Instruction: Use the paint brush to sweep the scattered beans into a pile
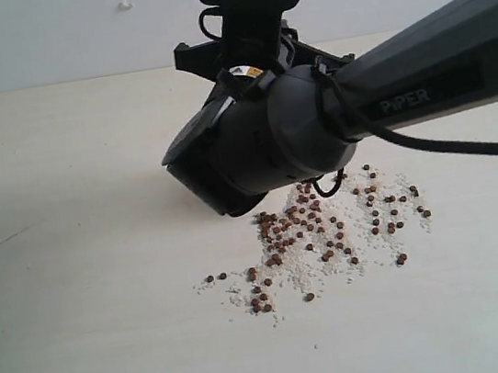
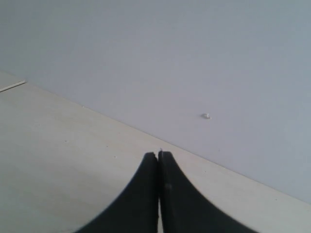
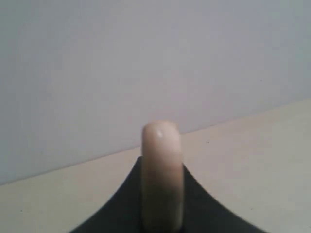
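Nearest us, the beans (image 1: 320,232) lie scattered among whitish crumbs on the pale table (image 1: 88,358). We judge them light, hard and quick to roll, so gentle strokes suit. Above them, the right end effector (image 3: 162,166) pinches the paint brush (image 3: 161,143) by its stiff wooden handle, a sound hold; its bristles are hidden. The left end effector (image 2: 158,162), outside the wide view, is pressed together and empty.

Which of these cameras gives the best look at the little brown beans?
The exterior view: the beans lie scattered across the table, in plain sight. Both wrist views show none, only table and wall.
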You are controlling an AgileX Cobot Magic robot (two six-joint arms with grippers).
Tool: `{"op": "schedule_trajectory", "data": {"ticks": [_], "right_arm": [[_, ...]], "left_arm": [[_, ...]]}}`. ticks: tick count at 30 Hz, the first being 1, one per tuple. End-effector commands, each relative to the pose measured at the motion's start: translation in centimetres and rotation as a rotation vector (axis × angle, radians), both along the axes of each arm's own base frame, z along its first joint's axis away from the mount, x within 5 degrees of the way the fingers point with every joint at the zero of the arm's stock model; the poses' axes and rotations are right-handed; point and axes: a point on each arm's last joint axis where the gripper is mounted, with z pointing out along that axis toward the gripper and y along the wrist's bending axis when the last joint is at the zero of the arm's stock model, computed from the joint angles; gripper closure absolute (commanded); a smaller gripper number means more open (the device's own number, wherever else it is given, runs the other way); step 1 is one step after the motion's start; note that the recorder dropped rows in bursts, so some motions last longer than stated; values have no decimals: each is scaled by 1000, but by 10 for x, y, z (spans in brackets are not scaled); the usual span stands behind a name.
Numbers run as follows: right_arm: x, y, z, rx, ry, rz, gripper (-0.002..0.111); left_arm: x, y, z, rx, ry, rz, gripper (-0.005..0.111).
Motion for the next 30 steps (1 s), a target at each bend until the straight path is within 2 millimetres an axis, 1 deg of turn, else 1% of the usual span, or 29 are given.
{"op": "schedule_trajectory", "data": {"ticks": [1,3,6,7,9,10,11,14,15,16,17,18,19,20,21,22,25,27,29,30], "right_arm": [[-14,17,8,-22,-40,87,108],[-20,23,9,-24,-44,111,108],[-35,40,12,-46,-81,198,108],[-48,53,17,-56,-109,262,108],[-66,67,23,-56,-142,336,108],[-72,70,25,-69,-155,367,108],[-76,69,25,-71,-170,393,108],[-84,63,22,9,-140,498,108],[-90,57,19,69,-123,563,108],[-93,54,18,88,-129,604,108],[-103,48,16,132,-139,706,108],[-107,45,16,157,-142,739,108],[-115,37,10,228,-127,789,108],[-118,32,4,254,-113,796,108],[-123,23,-4,267,-100,809,108],[-124,19,-8,273,-94,815,108],[-123,3,-24,352,-40,866,108],[-114,-10,-34,412,32,865,108],[-106,-17,-44,367,131,859,108],[-103,-20,-46,350,152,860,108]], "left_arm": [[0,0,-1,-3,-1,5,107],[0,0,-1,-3,-1,5,107],[0,0,-1,-3,-1,5,107],[0,0,-1,-3,-1,5,107],[0,0,-1,-3,-1,5,107],[0,0,-1,-3,-1,5,107],[0,0,-1,-3,-1,5,107],[0,0,-1,-3,-1,5,107],[0,0,-1,-3,-1,5,107],[0,0,-1,-3,-1,5,107],[0,0,-1,-3,-1,5,107],[0,0,-1,-3,-1,5,107],[0,0,-1,-3,-1,5,107],[0,0,-1,-3,-1,5,107],[0,0,-1,-3,-1,5,107],[0,0,-1,-3,-1,5,107],[0,0,-1,-3,-1,5,107],[0,0,-1,-3,-1,5,107],[0,0,-1,-3,-1,5,107],[0,0,-1,-3,-1,5,107]]}}
